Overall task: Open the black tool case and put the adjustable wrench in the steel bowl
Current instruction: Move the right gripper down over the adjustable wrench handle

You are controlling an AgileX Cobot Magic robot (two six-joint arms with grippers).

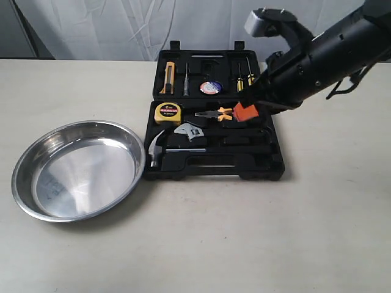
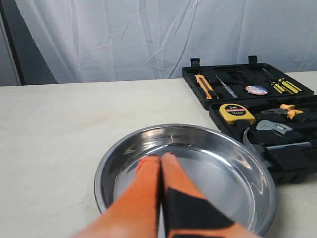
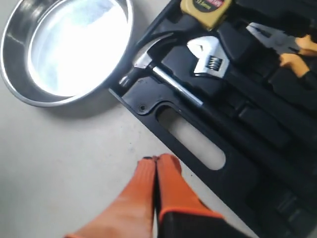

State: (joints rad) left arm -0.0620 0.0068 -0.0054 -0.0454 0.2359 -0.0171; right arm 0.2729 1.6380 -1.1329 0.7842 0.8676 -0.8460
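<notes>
The black tool case lies open on the table, lid flat behind it. The adjustable wrench, silver head and black handle, rests in its recess next to the hammer. The steel bowl stands empty left of the case. My right gripper hangs shut and empty over the case's right half, near the orange-handled pliers. In the right wrist view its fingertips line up with the case's front edge, apart from the wrench. My left gripper, shut and empty, shows against the bowl.
The case also holds a yellow tape measure, screwdrivers, a utility knife and a tape roll. A white curtain hangs behind the table. The left arm does not show in the exterior view.
</notes>
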